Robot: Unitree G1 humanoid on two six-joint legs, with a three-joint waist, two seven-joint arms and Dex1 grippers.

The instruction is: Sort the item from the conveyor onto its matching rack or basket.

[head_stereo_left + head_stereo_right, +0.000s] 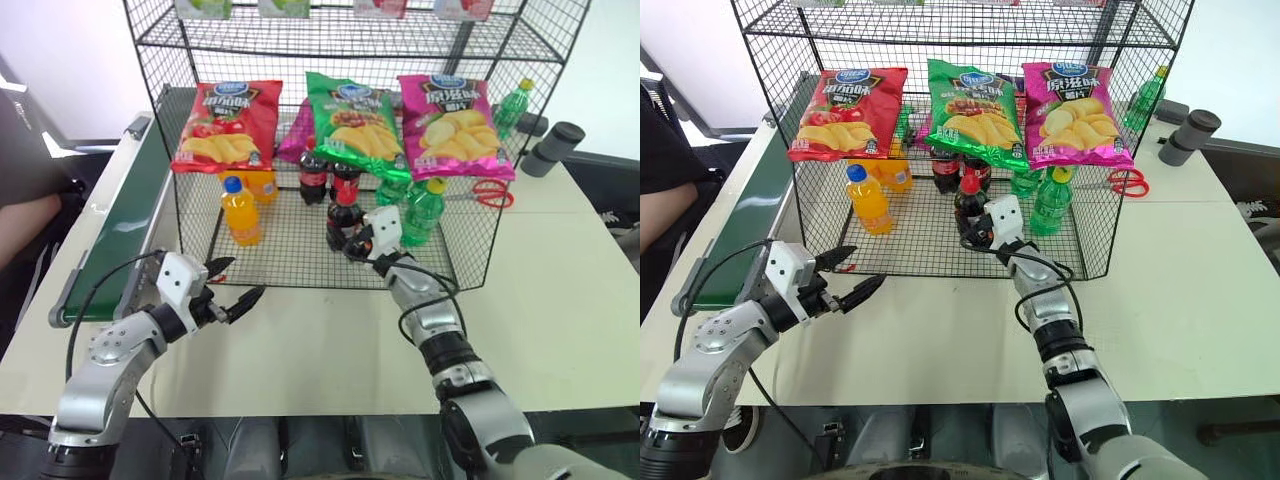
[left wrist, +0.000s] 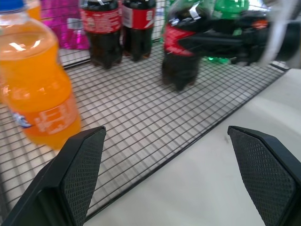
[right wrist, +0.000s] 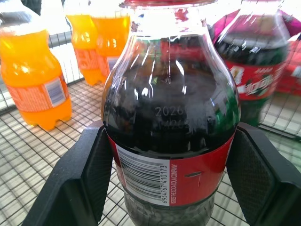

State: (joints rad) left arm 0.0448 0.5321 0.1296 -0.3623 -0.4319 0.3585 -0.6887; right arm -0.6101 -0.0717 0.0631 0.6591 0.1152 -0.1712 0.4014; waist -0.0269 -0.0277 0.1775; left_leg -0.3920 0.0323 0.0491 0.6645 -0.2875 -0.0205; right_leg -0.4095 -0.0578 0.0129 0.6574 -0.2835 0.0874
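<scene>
**Cola bottle gripped over the rack's bottom tier, left gripper idle and spread**

The right wrist view shows what the head views cannot: the cola bottle [image 3: 169, 141] sits squarely between the right gripper's two black pads [image 3: 96, 174], barcode and red label facing the camera, both pads pressed against its sides. The left wrist view looks across the wire floor from the front edge and shows that same bottle upright with its base at the grid, clamped by the right gripper [image 2: 225, 42].

In the left eye view, the black wire rack [image 1: 470, 270] fills the centre and top of the frame. Its lowest tier holds three orange-drink bottles [image 1: 241, 212] centre left, two further cola bottles [image 1: 313, 178] at the middle rear, and green bottles [image 1: 424, 212] centre right. Three crisp bags [image 1: 352, 118], red, green and pink, rest on the tier above. The conveyor [image 1: 130, 215] runs along the left edge of the frame.

The right arm reaches from bottom right up and leftward into the rack's open front, gripper level. The left gripper [image 1: 228, 292] hangs over the white table [image 1: 560, 300] at lower left, in front of the rack, fingers wide apart and holding nothing
</scene>
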